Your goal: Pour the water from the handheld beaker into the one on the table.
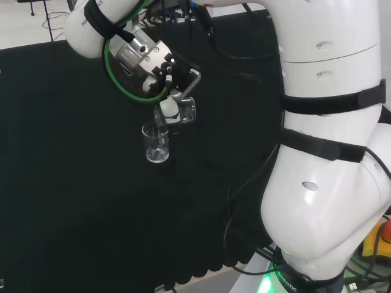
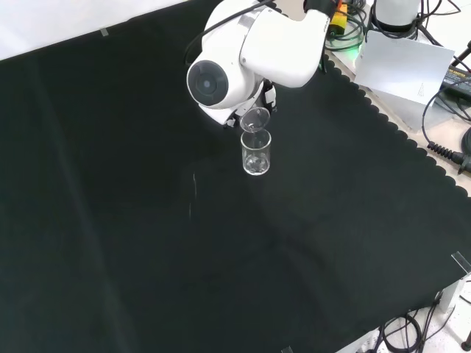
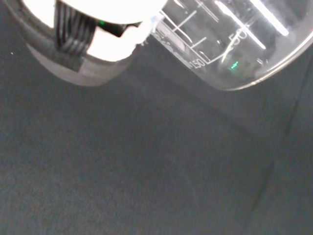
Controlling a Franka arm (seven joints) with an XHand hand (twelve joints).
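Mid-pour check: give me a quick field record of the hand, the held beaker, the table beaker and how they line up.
hand: curled round the held beaker
held beaker: tilted, mouth toward the table beaker
table beaker: upright on the black cloth
alignment: front view shows held beaker's rim just above the table beaker's mouth
water: cannot tell level or stream

Arm (image 1: 324, 152): glossy white rounded links w/ black bands at the joints, small oval recesses, round grey cap (image 2: 207, 83) on one link, green cable looped by the silver wrist collar, green light at the base; hand (image 1: 164, 73) was black & white w/ metal bracket.
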